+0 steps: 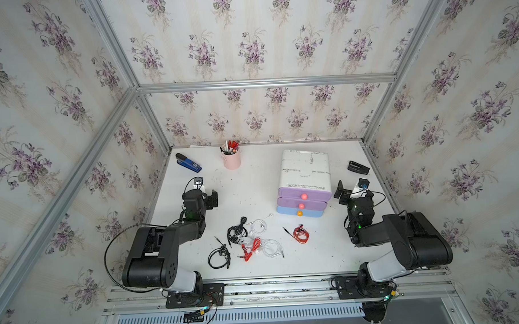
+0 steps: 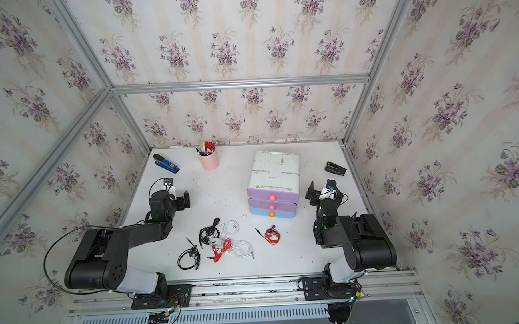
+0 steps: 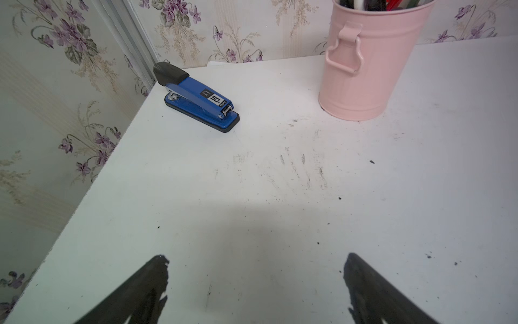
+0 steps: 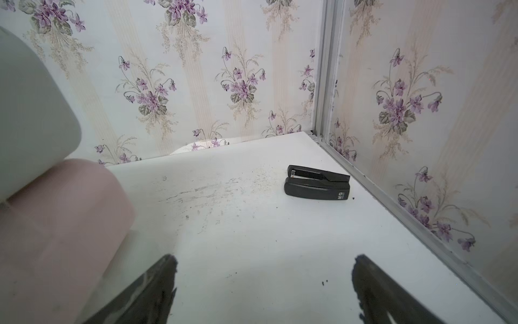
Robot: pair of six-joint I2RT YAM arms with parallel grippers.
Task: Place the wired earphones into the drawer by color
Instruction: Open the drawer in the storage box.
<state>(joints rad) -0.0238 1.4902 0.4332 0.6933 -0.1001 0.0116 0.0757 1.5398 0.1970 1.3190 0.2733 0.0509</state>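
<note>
The wired earphones lie loose on the white table in front of the drawer unit (image 1: 305, 170): two black bundles (image 1: 219, 256) (image 1: 236, 230), two white (image 1: 259, 226) (image 1: 272, 247), two red (image 1: 251, 249) (image 1: 301, 235). The middle ones overlap in a tangle. All three drawers are shut: two purple (image 1: 289, 194) over one blue (image 1: 286, 211). My left gripper (image 1: 212, 198) hovers open, left of the unit and behind the earphones. My right gripper (image 1: 342, 192) hovers open at the unit's right. In the wrist views both (image 3: 255, 258) (image 4: 265, 258) have only bare table between their fingers.
A blue stapler (image 1: 188, 163) and a pink pen cup (image 1: 231, 159) stand at the back left. A black stapler (image 1: 358, 167) lies at the back right near the wall frame. Walls close the table on three sides.
</note>
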